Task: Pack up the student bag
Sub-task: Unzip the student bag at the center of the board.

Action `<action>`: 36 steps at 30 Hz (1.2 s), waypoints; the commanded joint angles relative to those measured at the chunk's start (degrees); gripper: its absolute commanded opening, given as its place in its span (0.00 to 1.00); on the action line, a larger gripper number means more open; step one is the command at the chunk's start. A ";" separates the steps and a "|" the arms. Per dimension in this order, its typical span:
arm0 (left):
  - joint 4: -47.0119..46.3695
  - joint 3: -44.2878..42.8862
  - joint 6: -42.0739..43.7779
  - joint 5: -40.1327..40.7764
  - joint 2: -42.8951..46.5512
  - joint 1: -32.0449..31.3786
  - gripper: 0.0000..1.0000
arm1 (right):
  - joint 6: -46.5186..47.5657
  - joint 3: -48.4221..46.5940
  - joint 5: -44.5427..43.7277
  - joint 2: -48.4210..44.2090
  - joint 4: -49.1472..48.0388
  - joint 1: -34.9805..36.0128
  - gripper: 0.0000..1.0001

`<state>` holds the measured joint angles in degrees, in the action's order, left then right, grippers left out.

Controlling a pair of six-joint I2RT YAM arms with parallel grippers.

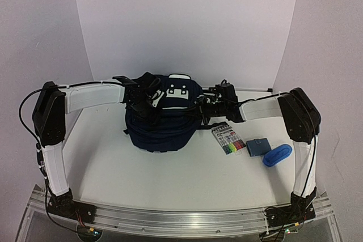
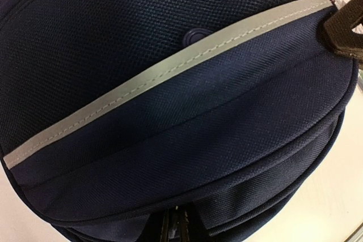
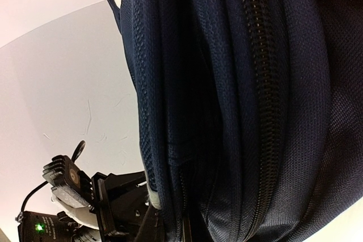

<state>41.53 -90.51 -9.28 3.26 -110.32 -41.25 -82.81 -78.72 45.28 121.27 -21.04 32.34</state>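
The student bag (image 1: 161,124), navy blue with a white buckle patch (image 1: 177,92), lies mid-table between both arms. My left gripper (image 1: 148,105) sits on its upper left side. In the left wrist view the navy fabric (image 2: 170,55) with a pale stripe (image 2: 142,83) fills the frame, and my left gripper (image 2: 174,229) is shut at the bottom edge, pinching a fold of the bag. My right gripper (image 1: 201,107) is at the bag's right side. In the right wrist view it (image 3: 190,233) is shut on folds of fabric beside a long closed zipper (image 3: 264,100).
To the right of the bag lie a pack of coloured markers (image 1: 228,139), a small blue pouch (image 1: 258,147) and a bright blue oblong case (image 1: 277,155). The white table (image 1: 113,162) runs to a metal rail at the near edge.
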 commanded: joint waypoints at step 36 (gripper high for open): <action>-1.86 16.58 16.42 11.15 15.82 15.40 0.01 | 44.11 -11.11 -15.44 -3.69 38.12 -3.95 0.00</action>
<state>35.77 -75.34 5.49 3.09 -97.89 -29.46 -45.31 -88.12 39.18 120.60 9.00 31.51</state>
